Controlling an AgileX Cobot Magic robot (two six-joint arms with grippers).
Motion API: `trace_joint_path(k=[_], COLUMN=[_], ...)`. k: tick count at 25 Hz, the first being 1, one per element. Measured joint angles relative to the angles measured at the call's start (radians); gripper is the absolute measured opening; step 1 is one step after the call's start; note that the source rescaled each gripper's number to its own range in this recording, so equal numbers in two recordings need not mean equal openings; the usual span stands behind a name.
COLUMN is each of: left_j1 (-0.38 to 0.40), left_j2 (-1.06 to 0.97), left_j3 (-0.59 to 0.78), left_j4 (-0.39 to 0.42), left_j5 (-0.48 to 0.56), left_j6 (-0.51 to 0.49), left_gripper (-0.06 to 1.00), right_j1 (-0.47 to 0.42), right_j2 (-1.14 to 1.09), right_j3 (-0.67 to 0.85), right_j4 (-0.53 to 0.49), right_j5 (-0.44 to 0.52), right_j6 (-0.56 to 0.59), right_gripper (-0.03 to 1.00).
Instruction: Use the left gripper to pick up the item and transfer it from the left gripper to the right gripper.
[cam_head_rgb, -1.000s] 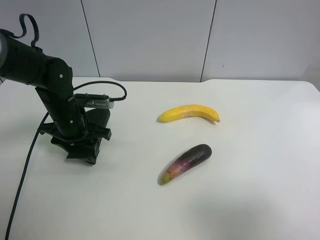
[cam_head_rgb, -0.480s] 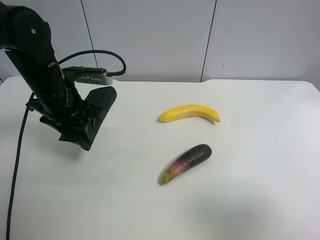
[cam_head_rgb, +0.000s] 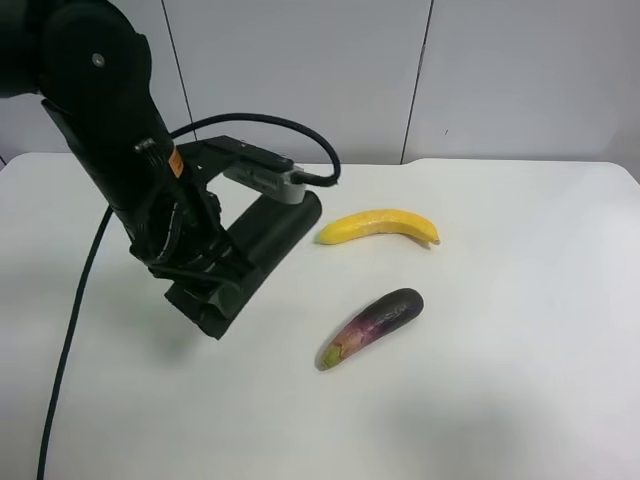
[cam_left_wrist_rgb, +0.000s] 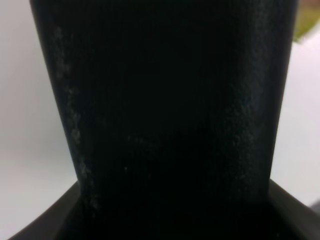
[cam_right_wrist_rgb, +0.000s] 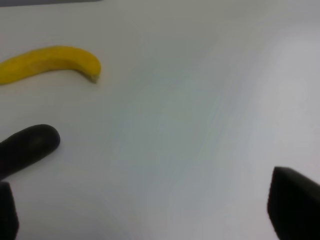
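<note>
Handover stage: your left claw (cam_head_rgb: 197, 288) is clenched on the lower end of the dark pouch-like case (cam_head_rgb: 270, 235), holding it tilted above the bench (cam_head_rgb: 500, 300), probably so its free end can take a second grip. Your right claw (cam_right_wrist_rgb: 150, 210) hangs spread wide near the banana (cam_right_wrist_rgb: 47, 62).

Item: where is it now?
Exterior high view, left of centre: the item is clamped in the left gripper, tilted, its far end beside the banana. It fills the left wrist view.
</note>
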Motion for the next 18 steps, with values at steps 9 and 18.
trace_joint_path(k=[9,18], left_j1=[-0.114,-0.114], left_j2=[0.000,0.000], left_j3=[-0.119,-0.188], left_j4=[-0.001,0.004], left_j5=[0.076,0.191], left_j6=[0.146,0.529], left_gripper=[0.10,0.09], right_j1=[0.000,0.000], right_j2=[0.000,0.000], right_j3=[0.000,0.000], right_j4=[0.000,0.000], right_j5=[0.000,0.000], right_j6=[0.000,0.000], right_gripper=[1.00,1.00])
